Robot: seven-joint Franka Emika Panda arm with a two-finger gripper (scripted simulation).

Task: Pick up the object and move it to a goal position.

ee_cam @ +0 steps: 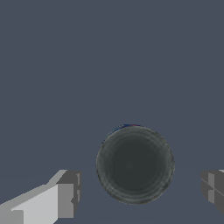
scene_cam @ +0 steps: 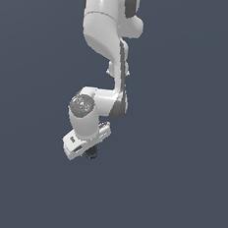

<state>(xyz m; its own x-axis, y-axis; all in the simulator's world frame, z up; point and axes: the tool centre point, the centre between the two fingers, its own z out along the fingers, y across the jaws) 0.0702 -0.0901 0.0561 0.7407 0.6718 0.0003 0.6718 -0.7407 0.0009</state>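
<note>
The object is a small can with a dark grey round top (ee_cam: 134,165) and a thin blue edge of its label showing. In the wrist view it sits between my two fingers (ee_cam: 68,199), with a gap on each side. My gripper (ee_cam: 140,192) is open around it and touches nothing. In the exterior view only a small dark and blue bit of the can (scene_cam: 91,154) shows under the white gripper (scene_cam: 83,150); the hand hides the rest.
The white arm (scene_cam: 106,31) comes down from the top of the exterior view. The ground is a plain dark blue-grey surface (scene_cam: 182,142). No other objects or goal marker are in view.
</note>
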